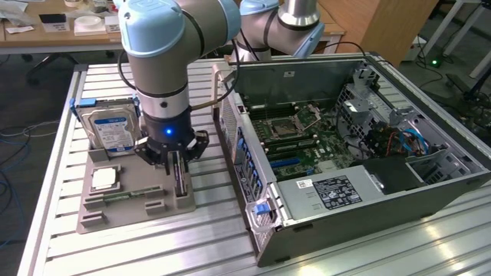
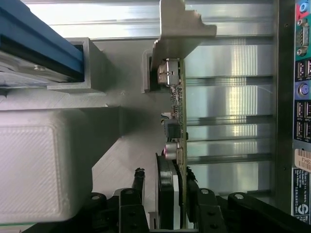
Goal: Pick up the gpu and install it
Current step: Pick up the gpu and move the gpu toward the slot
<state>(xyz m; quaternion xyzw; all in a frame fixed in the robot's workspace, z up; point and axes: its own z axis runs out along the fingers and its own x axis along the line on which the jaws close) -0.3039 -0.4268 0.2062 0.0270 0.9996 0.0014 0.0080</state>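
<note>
The gpu [image 1: 181, 179] stands on its edge in a slot of the grey holder tray [image 1: 130, 217], on the exterior view's left of the computer case. My gripper [image 1: 178, 168] reaches straight down over it, a finger on each face of the card. From the wrist, the gpu [image 2: 177, 116] runs away from me, green board on one side, black fan shroud on the other, and the silver bracket [image 2: 181, 29] at its far end. The gripper [image 2: 164, 171] has closed in on the card, and its black fingers [image 2: 139, 177] flank the fan end. The card still sits in its slot.
A silver hard drive [image 1: 111, 129] with a blue-white label stands at the tray's back. A CPU [image 1: 103, 178] and a green memory stick [image 1: 130, 194] lie in front of it. The open computer case [image 1: 368, 172] sits close beside the tray, its rear ports [image 2: 301, 121] facing the card.
</note>
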